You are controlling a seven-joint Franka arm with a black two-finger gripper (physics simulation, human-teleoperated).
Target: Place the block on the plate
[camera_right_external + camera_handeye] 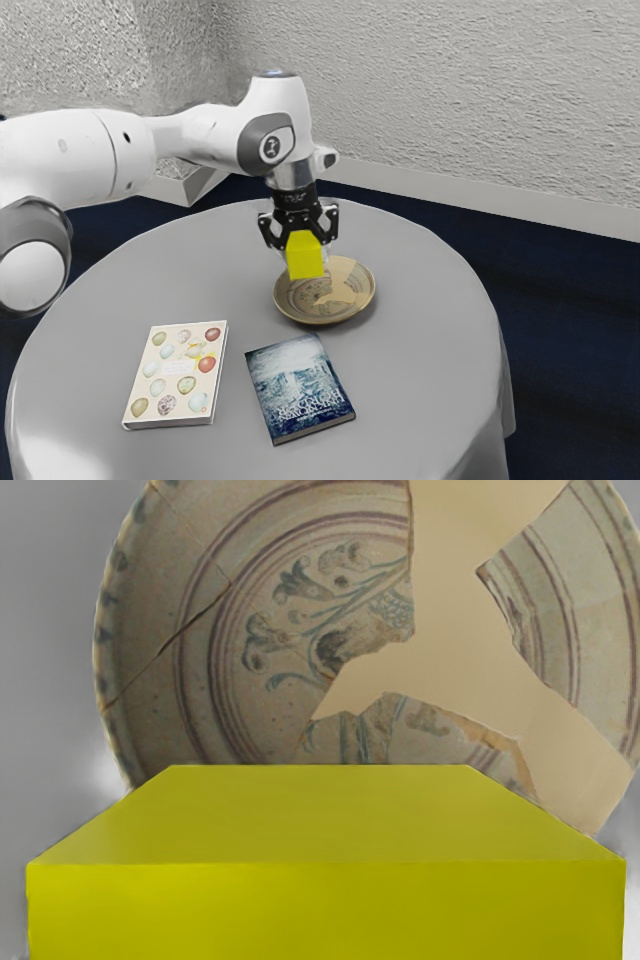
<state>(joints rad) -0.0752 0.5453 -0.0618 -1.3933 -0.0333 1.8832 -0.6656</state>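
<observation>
The black gripper [306, 262] is clamped on the yellow boxy block [306, 256]. In exterior view, the round tan ceramic plate [352, 303] is toward its five o'clock.

Round grey table [420, 340]: patterned plate [345, 290], below the jaws; egg-cover book [177, 376], blue book [300, 388], both nearer exterior camera than jaws.

Arm [75, 155] is mostly white w/ dark grey joint rings [250, 147] (one's got a marking [271, 148] inside, btw), silvery wrist collar [292, 176], black gripper [298, 222].
</observation>
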